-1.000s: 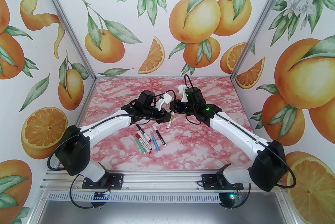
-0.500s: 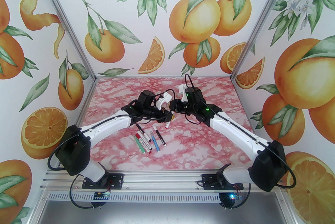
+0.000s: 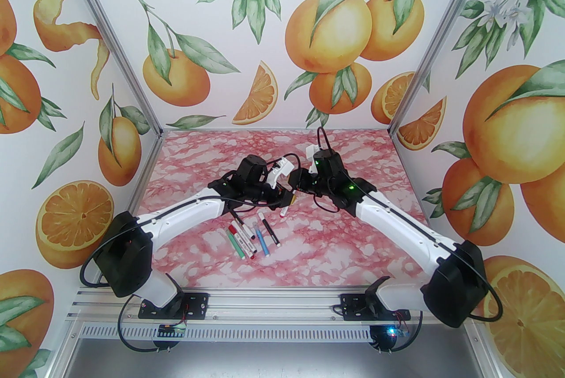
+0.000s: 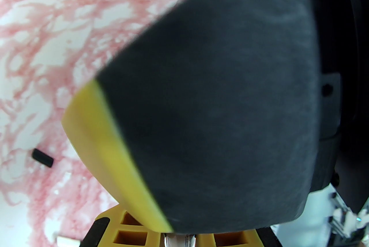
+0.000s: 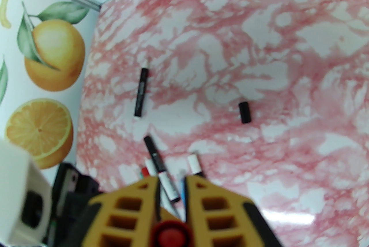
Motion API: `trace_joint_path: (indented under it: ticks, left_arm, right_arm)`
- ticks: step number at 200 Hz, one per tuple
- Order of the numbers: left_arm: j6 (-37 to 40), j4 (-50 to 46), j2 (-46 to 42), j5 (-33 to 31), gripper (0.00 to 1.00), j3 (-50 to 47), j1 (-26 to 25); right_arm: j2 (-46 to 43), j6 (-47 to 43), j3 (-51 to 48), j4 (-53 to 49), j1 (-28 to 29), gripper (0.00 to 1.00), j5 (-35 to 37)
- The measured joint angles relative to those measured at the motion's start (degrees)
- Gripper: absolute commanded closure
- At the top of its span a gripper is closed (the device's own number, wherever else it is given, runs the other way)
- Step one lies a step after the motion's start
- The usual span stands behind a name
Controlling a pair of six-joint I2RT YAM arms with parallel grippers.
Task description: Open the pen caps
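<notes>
Well, counting from above, I make out at least six pens [image 3: 251, 239] lying loose in a tight bunch on the pink marbled table [image 3: 353, 243], near its middle and just on the near side of the two grippers. One more, a white-barrelled pen [image 3: 283, 212], hangs tilted from the left gripper [image 3: 289, 200], whose fingers are clamped tight on it. The right gripper [image 5: 171, 179] sits close against the left one, pinched narrow around a red cap [image 5: 170, 235] that shows end-on between its yellow fingers. I count two caps off their pens: that red one, and a single black cap [image 5: 245, 112] lying alone on the table, well apart from the bunch. From the right wrist, a slim black pen [image 5: 140, 93] lies a little way off from the others. From the left wrist, the right gripper's black pad [image 4: 216, 95] stands right before the lens and covers most of the table, with the black cap showing at the left edge. Orange-printed walls [image 3: 309, 36] close in the table on three sides.
</notes>
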Motion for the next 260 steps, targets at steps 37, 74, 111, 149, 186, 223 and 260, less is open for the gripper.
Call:
trace_joint_path:
  ticks: [37,74,111,149,186,223,260]
  left_arm:
    - [2.4,-2.82,1.88,-0.37,0.96,3.65,-0.81]
    - [2.91,-3.74,3.48,5.66,0.96,5.01,0.37]
    - [2.97,-2.58,3.58,11.54,0.96,5.29,2.12]
    - [2.84,-2.12,3.04,13.05,0.96,5.29,2.95]
    - [3.58,-2.12,0.81,9.81,0.96,5.27,2.71]
    - [3.65,-0.11,-1.51,8.02,0.96,3.52,2.71]
    - [1.6,3.63,-2.99,9.31,0.96,-0.26,3.69]
  right_arm:
    - [-1.36,1.62,-0.11,-0.79,0.22,0.9,3.69]
    - [-3.04,0.37,-1.49,-0.5,0.11,0.9,3.72]
    - [-4.46,-2.36,-1.49,0.57,-0.44,0.9,1.31]
    - [-4.72,-3.45,-0.96,1.31,-0.81,0.89,-0.02]
    - [-4.61,-3.34,1.27,0.52,-0.79,0.89,0.0]
    - [-3.78,-3.19,3.15,0.5,-0.68,0.89,-0.68]
    - [-2.75,-3.63,3.02,1.11,-1.07,0.88,-4.26]
